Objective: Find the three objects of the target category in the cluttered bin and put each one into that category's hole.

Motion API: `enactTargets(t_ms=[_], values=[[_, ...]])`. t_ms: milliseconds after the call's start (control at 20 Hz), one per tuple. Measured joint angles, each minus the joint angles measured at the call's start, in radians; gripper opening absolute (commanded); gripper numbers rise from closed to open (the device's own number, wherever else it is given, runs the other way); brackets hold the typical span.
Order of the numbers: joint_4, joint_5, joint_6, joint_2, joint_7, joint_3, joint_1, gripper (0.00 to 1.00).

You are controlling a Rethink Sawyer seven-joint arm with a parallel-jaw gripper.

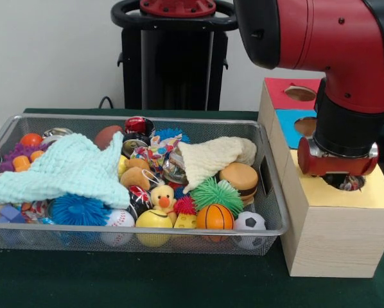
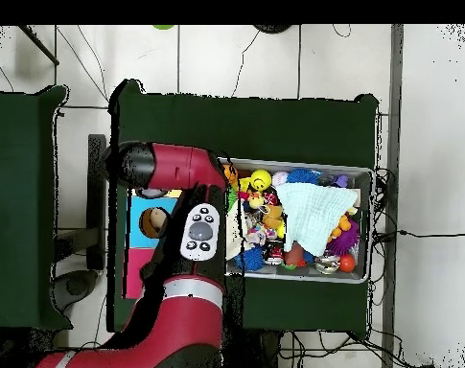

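Yellow is the panel under the wrist: we see the arm's gripper (image 1: 343, 181) lowered straight into the yellow hole (image 1: 346, 184) of the wooden sorting box (image 1: 333, 234), with something small and multicoloured just visible in the opening beneath it. Whether that is an object being dropped or one already inside, we cannot tell — and the fingers themselves are hidden below the red wrist collar, so we cannot say how the jaws stand either.

The blue hole (image 1: 305, 126) and red hole (image 1: 300, 94) lie farther back on the same box, both uncovered. We judge the arm sits low over the yellow one so that a released piece falls in cleanly instead of bouncing off the lid.

Just beside the box stands the wire bin (image 1: 273, 212), still crowded: a toy burger (image 1: 238, 178), a green spiky ball (image 1: 213, 194), a small basketball (image 1: 214, 217), a soccer ball (image 1: 249, 222), a rubber duck (image 1: 161, 196) and a blue spiky ball (image 1: 78, 209). A mint knitted cloth (image 1: 67, 168) and a cream cloth (image 1: 211, 157) drape over much of the pile — likely why searching is needed.
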Motion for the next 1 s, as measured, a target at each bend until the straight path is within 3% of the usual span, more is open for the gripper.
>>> enactTargets(t_ms=[500, 1000], values=[[0.003, 0.003, 0.000, -0.018, 0.000, 0.008, -0.012, 0.00], [0.038, 0.005, 0.000, -0.123, 0.000, 0.011, -0.014, 0.00]])
